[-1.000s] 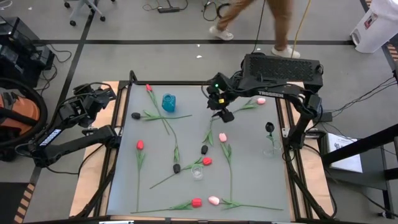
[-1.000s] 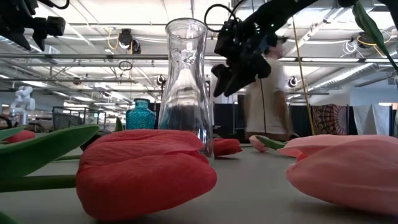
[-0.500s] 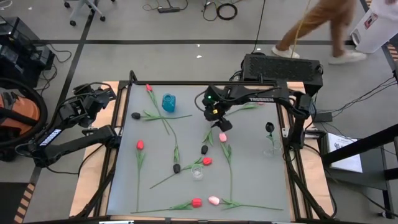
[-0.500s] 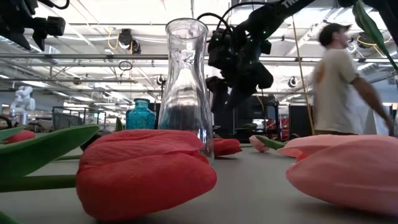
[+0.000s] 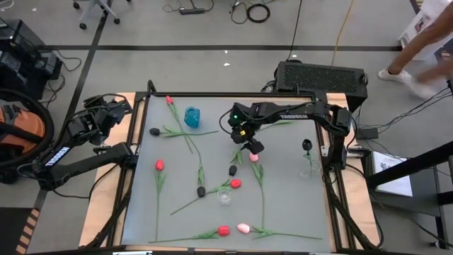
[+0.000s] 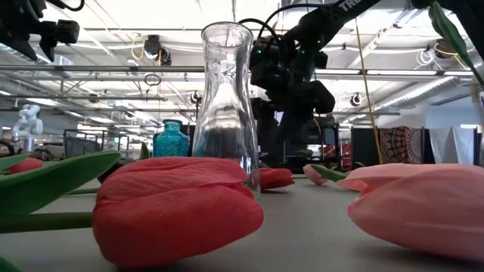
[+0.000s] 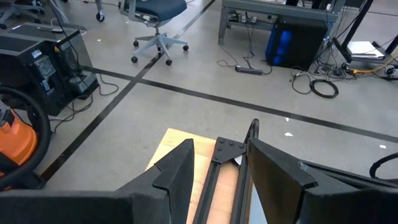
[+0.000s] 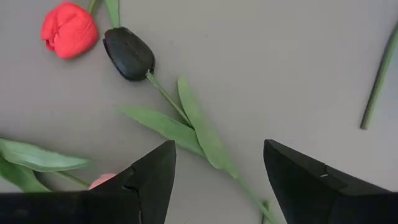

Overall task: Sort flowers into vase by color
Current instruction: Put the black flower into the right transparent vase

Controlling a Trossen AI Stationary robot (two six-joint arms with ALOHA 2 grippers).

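Right gripper over mid-table, jaws wide and empty.

Black tulip lies just ahead of the fingers, its stem running back between them. Red tulip beside its head may crowd the grasp. Left gripper, also open, waits at the table's far-left corner.

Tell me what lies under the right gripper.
Under the right gripper, jaws open, lies a black tulip's leafy stem. A pink tulip sits just beside it, partly hidden behind one jaw. Nothing is held.
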